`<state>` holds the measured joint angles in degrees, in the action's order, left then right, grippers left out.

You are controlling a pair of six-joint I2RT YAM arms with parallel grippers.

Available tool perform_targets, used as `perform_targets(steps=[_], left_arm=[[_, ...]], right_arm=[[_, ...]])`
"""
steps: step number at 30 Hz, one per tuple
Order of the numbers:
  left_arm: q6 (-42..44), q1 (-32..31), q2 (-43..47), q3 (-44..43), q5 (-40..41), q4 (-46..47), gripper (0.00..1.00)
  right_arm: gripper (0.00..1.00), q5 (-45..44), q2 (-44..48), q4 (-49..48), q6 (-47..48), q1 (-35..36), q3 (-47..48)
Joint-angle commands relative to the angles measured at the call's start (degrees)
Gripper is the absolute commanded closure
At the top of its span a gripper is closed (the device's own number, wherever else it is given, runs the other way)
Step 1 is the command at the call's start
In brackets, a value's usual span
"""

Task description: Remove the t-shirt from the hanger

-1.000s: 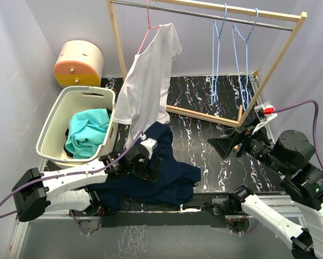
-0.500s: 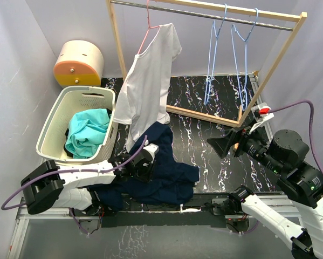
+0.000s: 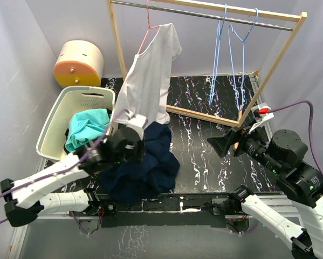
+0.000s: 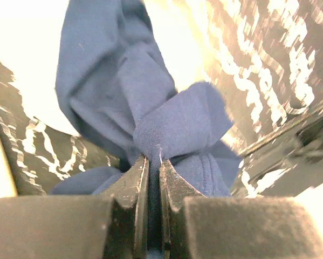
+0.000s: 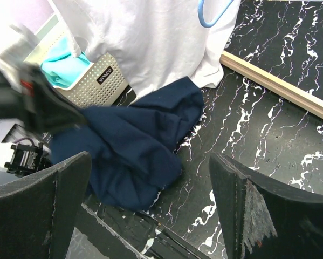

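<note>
Left hand (image 4: pixel 149 162) lifted, clamped on navy cloth (image 3: pixel 145 167), hidden under wrist from above; right hand (image 5: pixel 149 162) agape.

A cream laundry basket (image 3: pixel 49 135) at 9 o'clock holds a teal garment (image 3: pixel 88 129). A cream-and-orange round container (image 3: pixel 79 63) sits at 10 o'clock. A wooden rack (image 3: pixel 116 48) spans 12 o'clock and carries two blue hangers (image 3: pixel 218 51). A navy garment (image 3: pixel 145 167) is bunched at 6 o'clock on the black marbled desk (image 3: pixel 204 135).
</note>
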<state>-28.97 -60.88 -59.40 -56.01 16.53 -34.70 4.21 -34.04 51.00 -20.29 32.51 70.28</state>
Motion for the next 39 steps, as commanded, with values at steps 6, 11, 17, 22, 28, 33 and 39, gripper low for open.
perform_targets(steps=[6,11,17,22,28,33,39], left_arm=[[8.5,0.1,-1.9,-37.0,26.3,-25.2,1.00],[15.6,0.2,-6.3,-54.9,35.2,-24.4,1.00],[28.0,0.2,-13.4,-71.6,40.8,-17.3,1.00],[37.7,0.2,-18.7,-75.2,44.0,-10.5,1.00],[37.8,0.6,-25.8,-79.0,45.7,-13.1,1.00],[35.2,4.2,-25.5,-77.3,40.3,-13.3,1.00],[29.9,14.7,-29.1,-76.6,25.3,-18.4,1.00]], right_arm=[[0.06,-0.3,0.1,-4.4,0.0,-0.1,-1.7],[0.05,0.1,-0.9,-5.5,0.1,-0.1,-2.3],[0.05,0.7,-2.7,-6.8,0.5,-0.1,-2.8],[0.05,1.8,-4.0,-8.4,0.8,-0.1,-4.3],[0.06,3.3,-5.0,-10.0,0.8,-0.1,-6.4],[0.05,3.8,-5.3,-10.3,1.0,-0.1,-7.5],[0.05,4.4,-5.6,-10.6,1.1,-0.1,-8.5]])
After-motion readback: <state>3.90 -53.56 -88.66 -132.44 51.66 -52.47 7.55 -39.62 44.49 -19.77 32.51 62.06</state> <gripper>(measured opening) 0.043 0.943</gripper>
